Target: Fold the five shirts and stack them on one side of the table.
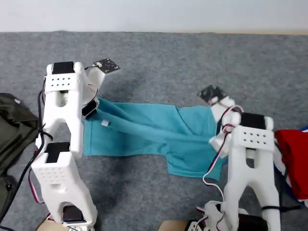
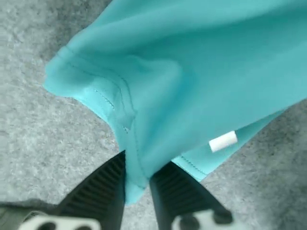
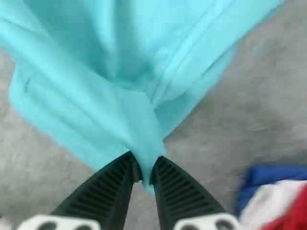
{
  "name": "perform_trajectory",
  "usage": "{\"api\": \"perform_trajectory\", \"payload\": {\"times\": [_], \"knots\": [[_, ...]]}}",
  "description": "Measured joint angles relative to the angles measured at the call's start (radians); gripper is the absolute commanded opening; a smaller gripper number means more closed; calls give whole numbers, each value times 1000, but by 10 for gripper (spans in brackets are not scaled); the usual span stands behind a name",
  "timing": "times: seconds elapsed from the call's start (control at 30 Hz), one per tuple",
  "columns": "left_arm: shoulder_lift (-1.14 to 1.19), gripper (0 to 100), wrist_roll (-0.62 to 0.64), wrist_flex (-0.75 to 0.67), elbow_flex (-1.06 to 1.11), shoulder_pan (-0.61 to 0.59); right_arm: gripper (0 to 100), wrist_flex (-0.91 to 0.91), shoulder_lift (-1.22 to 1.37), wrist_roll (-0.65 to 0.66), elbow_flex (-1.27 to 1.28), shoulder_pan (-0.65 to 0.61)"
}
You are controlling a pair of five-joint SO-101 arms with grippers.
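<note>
Black ribbed fingers (image 2: 112,184) of the left gripper (image 2: 138,167) are what you'd see first standing over this thing, and they're pinched nearly together on a seamed edge of the teal shirt (image 1: 154,134), right by a hemmed corner. Same deal on the other side: the right gripper (image 3: 144,167) has its jaws clamped narrow on a bunched fold of that shirt, with the cloth fanning out away from the tips. From above, the shirt sits in the middle of the grey table (image 1: 192,62), strung between the two arms, with a bigger flap sagging toward the near side by the right arm. My guess on the why: grabbing both ends at once lets them keep the fabric taut, so it can be spread out flat instead of crumpling. Looks like a mid-spread hold to me, not a finished one, since the outline is pretty lopsided. You can spot the little white tag (image 2: 223,141) near the left arm's end, so that's probably the hem side, though I wouldn't swear to it. Off at the right edge there's a red, white and blue heap of cloth (image 1: 291,154), and a dark green bundle (image 1: 14,127) sits at the left edge. Can't tell whether either is folded, so I'd say most of the job is ahead.
</note>
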Motion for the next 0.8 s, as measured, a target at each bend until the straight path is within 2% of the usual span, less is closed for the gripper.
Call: {"api": "perform_trajectory", "payload": {"times": [0.17,0.4,0.6,0.8], "knots": [[0,3,49,-9,-100,2,13,-114,72,0,-118,0],[0,3,206,-135,-267,38,11,-261,315,-23,-359,0],[0,3,298,-242,-359,57,11,-295,523,-74,-683,2],[0,3,322,-313,-368,58,11,-295,721,-80,-1007,2]]}}
